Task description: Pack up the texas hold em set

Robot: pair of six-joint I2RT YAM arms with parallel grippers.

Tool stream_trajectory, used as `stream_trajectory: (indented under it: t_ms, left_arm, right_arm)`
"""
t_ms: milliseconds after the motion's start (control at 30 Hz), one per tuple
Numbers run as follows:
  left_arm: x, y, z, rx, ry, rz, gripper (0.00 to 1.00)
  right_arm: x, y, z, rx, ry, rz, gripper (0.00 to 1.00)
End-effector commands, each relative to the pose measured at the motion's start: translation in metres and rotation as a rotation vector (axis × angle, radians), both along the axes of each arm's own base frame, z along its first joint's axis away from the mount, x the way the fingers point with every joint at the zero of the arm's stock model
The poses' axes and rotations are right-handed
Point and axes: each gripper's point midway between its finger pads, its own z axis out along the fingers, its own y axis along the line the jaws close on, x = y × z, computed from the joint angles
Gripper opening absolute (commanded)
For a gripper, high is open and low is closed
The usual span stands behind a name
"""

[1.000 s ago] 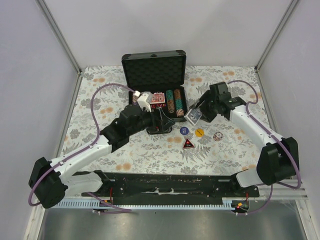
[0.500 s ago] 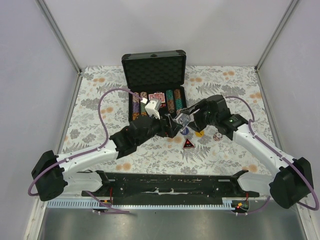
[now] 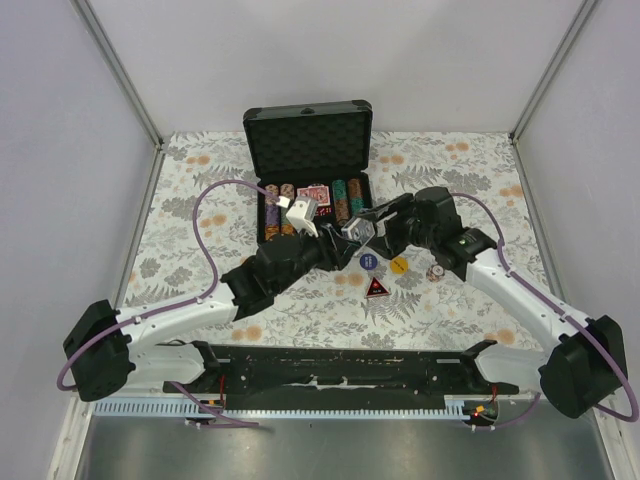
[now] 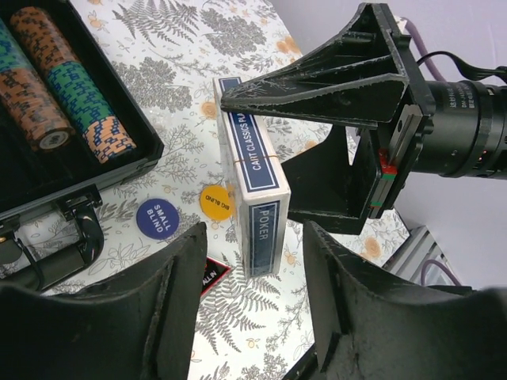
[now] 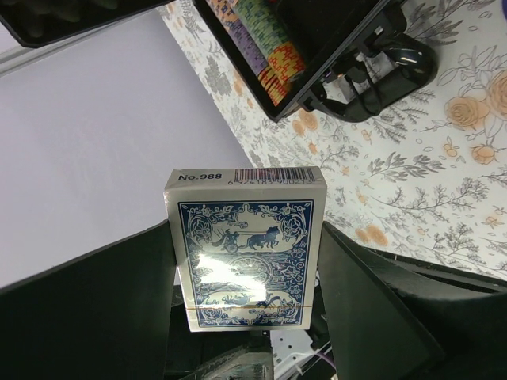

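- Left wrist view: my left gripper (image 4: 255, 231) is spread, with one finger on each side of the blue card deck (image 4: 258, 186). A sliver of cloth shows past both flanks, so I judge it is not pinching yet.
- My right gripper (image 5: 245, 273) is pressed together on that same deck, its fingers flat against the two long edges. In its own wrist view the box fills the middle of the frame, barcode end up.
- I hold the deck on end in the air so that its lower half is free for the other arm. This reads to me as a handover.
- The deck sits centred between my left fingers in the lower middle of the left wrist frame. My right gripper reaches in from the upper right.
- Under it on the floral cloth (image 4: 238, 47) lie the blue small blind button (image 4: 157, 218) and a yellow button (image 4: 215, 202).
- The briefcase (image 4: 119, 176) lies open at the upper left of the left wrist frame, with poker chips (image 4: 71, 95) rowed inside.
- From above, the deck hangs just past the case's front right corner and is not in it. The red deck (image 3: 318, 194) is already in the case.
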Motion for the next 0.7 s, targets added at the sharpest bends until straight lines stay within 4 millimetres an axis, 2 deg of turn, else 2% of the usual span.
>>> stream_trajectory:
  t_ms: [0,100,233,300,367,400,433,467,500,567,667]
  left_arm:
    - [0.008,-0.005,0.017,-0.061,-0.035,0.033,0.54]
    - [0.01,-0.006,0.017,-0.066,-0.033,0.041,0.47]
    - [0.013,-0.007,0.018,-0.064,-0.038,0.049,0.36]
    - [0.015,-0.007,0.019,-0.061,-0.039,0.057,0.26]
    - [0.016,-0.007,0.021,-0.06,-0.041,0.063,0.11]
    - [0.016,-0.006,0.021,-0.055,-0.042,0.065,0.05]
    - [0.018,-0.005,0.022,-0.048,-0.043,0.076,0.02]
    - [0.018,-0.004,0.021,-0.038,-0.041,0.083,0.02]
    - [0.02,-0.002,0.02,-0.024,-0.039,0.093,0.02]
    - [0.022,0.002,0.016,0.026,-0.032,0.108,0.02]
    - [0.026,0.008,0.016,0.087,-0.026,0.116,0.02]
  right_arm:
    - [0.004,0.012,0.02,0.101,-0.033,0.012,0.46]
    - [0.005,0.014,0.022,0.107,-0.032,0.015,0.45]
    - [0.005,0.014,0.013,0.1,-0.012,0.02,0.46]
    - [0.004,0.015,0.008,0.096,0.0,0.026,0.45]
    - [0.003,0.015,0.003,0.088,0.007,0.027,0.47]
    - [0.004,0.014,0.001,0.081,0.007,0.024,0.5]
    - [0.005,0.014,-0.001,0.078,-0.001,0.023,0.58]
    - [0.007,0.013,-0.002,0.076,-0.023,0.022,0.69]
    - [0.008,0.012,-0.006,0.074,-0.039,0.013,0.75]
    - [0.011,0.009,-0.011,0.064,-0.065,-0.004,0.84]
    - [0.011,0.005,-0.02,0.013,-0.091,0.01,0.91]
